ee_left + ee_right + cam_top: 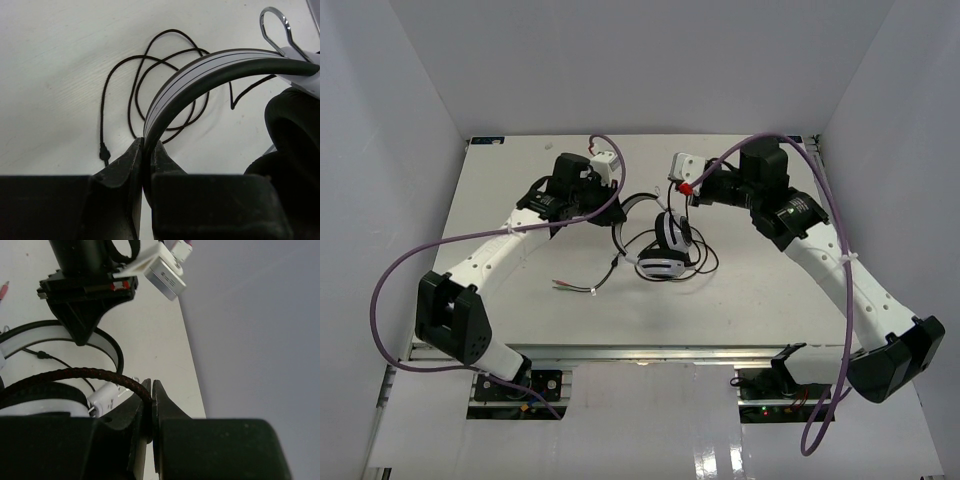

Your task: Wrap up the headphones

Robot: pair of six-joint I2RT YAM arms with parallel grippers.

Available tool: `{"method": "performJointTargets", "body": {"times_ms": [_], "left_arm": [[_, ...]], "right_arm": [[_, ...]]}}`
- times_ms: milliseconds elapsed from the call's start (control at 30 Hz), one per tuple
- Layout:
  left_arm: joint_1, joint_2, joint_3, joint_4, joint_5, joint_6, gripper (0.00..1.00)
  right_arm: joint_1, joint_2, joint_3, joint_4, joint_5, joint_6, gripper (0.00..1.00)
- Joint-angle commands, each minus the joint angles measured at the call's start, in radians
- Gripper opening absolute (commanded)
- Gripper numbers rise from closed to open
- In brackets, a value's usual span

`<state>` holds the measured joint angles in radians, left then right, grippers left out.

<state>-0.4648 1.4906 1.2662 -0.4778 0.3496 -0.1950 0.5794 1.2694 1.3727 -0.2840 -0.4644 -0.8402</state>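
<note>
The headphones (665,252) are held up over mid-table, white ear cups tilted together, black-and-white headband (618,226) arching left. My left gripper (616,208) is shut on the headband (210,67); in the left wrist view its jaws (146,146) pinch the band's edge, with a black ear pad (295,125) to the right. My right gripper (689,203) is shut on the braided cord (75,374) just above the ear cups; it shows in the right wrist view (151,389). Thin cord loops (150,70) lie on the table. The coloured plugs (560,284) rest left of the headset.
The white table (520,320) is boxed by white walls on three sides; the right wall stands well away from my right gripper. Purple arm cables (390,290) loop beside both arms. My left wrist camera housing (165,275) shows in the right wrist view.
</note>
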Motion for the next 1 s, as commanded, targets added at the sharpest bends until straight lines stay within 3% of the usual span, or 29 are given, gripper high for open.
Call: {"method": "performJointTargets", "body": {"times_ms": [0, 300, 567, 967], "left_arm": [[-0.044, 0.006, 0.082, 0.079, 0.185, 0.031, 0.00], [-0.103, -0.040, 0.079, 0.044, 0.213, 0.108, 0.00], [-0.109, -0.134, 0.025, 0.028, 0.204, 0.132, 0.00], [-0.109, -0.209, -0.056, 0.015, 0.183, 0.144, 0.00]], "right_arm": [[0.035, 0.024, -0.006, -0.004, -0.028, -0.050, 0.08], [0.045, 0.069, -0.106, 0.125, 0.132, -0.086, 0.08], [0.030, 0.131, -0.089, 0.157, 0.188, -0.059, 0.10], [-0.048, 0.137, -0.006, 0.149, -0.004, 0.148, 0.20]]}}
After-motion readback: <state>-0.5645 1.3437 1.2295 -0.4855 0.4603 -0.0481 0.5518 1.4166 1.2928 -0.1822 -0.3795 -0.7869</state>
